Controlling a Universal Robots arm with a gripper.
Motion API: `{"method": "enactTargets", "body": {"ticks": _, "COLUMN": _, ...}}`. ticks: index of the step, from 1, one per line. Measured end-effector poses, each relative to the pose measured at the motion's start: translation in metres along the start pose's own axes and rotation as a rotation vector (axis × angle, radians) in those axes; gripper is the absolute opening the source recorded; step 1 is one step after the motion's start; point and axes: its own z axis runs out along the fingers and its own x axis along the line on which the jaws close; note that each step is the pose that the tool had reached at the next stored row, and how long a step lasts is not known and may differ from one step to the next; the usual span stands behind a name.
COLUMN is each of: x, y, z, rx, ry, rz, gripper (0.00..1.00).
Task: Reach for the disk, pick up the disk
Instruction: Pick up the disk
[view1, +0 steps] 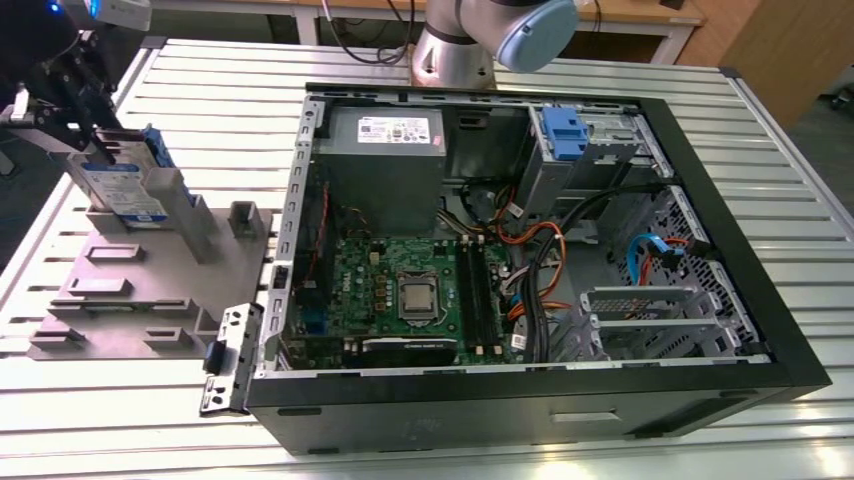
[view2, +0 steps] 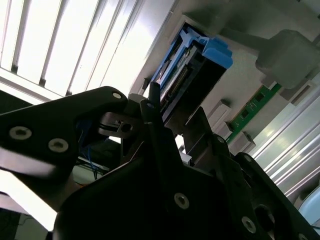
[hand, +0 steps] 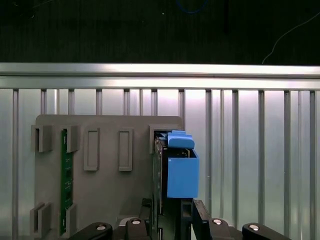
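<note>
Open computer case (view1: 534, 412) and grey fixture plate (view1: 127, 290) on a slatted metal table (view1: 134, 435).
The case holds a grey power-supply box (view1: 380, 150), a green motherboard (view1: 400, 290), loose cables (view1: 583, 207) and a blue caddy (view1: 566, 135) in its drive bay; the plate, at the exterior view's left, carries what may be a green memory stick (hand: 64, 180) in one slot.

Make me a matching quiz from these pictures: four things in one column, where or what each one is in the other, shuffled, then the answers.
1 disk
2 power supply
3 processor
4 blue caddy

A on the green motherboard
B standing in the grey holder outside the case
C in the drive bay
D grey box with white sticker

Pairs: 1-B, 2-D, 3-A, 4-C
</note>
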Motion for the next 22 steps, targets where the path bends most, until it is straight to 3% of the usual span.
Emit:
{"method": "enactTargets", "body": {"ticks": 13, "x": 0.0000, "y": 0.0000, "z": -0.0010, "rx": 0.0000, "ry": 0.0000, "rz": 0.000, "gripper": 0.45}}
{"method": "enactTargets", "body": {"ticks": 17, "x": 0.0000, "y": 0.0000, "z": -0.0011, "rx": 0.0001, "ry": 0.0000, "rz": 0.000, "gripper": 0.35}}
{"method": "enactTargets", "body": {"ticks": 22, "x": -0.0001, "y": 0.0000, "z": -0.0014, "rx": 0.0000, "ry": 0.0001, "rz": 0.000, "gripper": 0.35}}
